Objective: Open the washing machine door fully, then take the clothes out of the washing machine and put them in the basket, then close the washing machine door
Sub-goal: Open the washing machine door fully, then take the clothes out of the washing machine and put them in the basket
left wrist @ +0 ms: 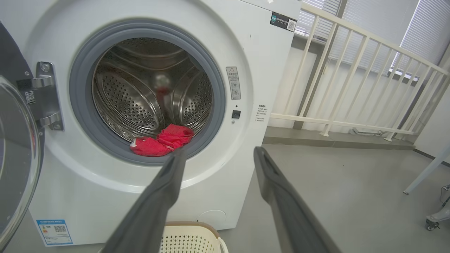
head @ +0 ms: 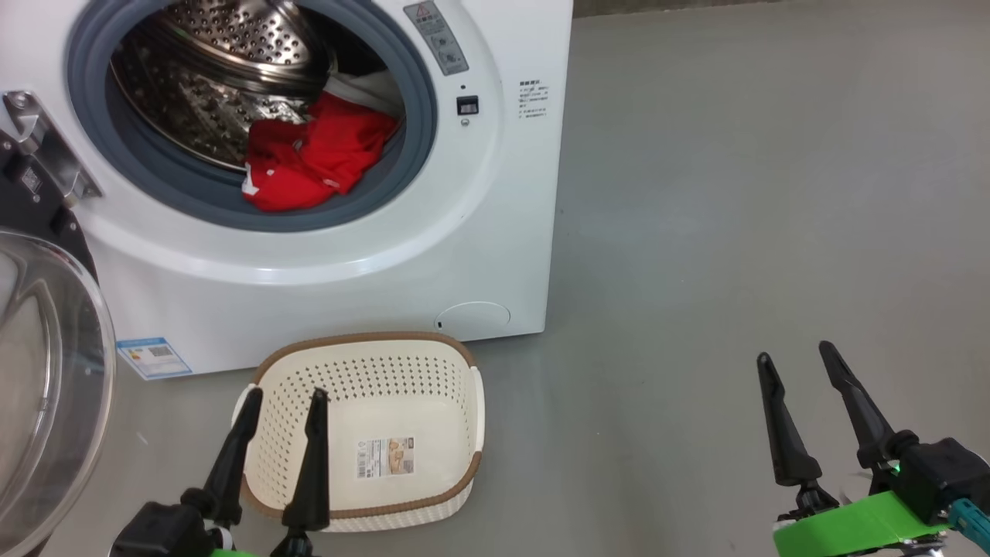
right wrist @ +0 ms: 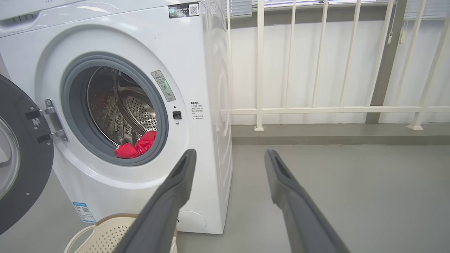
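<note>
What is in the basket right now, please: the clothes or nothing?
Empty: the basket has a bare floor with just its label; the clothes lie inside the washing machine drum.

Black fingers (head: 783, 433), green, perhaps plastic, wrist bracket (head: 851, 527)

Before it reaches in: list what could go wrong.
The clothes lie against the seal; a shallow pinch might grab rubber or drop fabric.
The basket sits just below the open left end effector; lowering that arm could nudge it.
The washing machine door hangs open at left, near that arm's swing.
</note>
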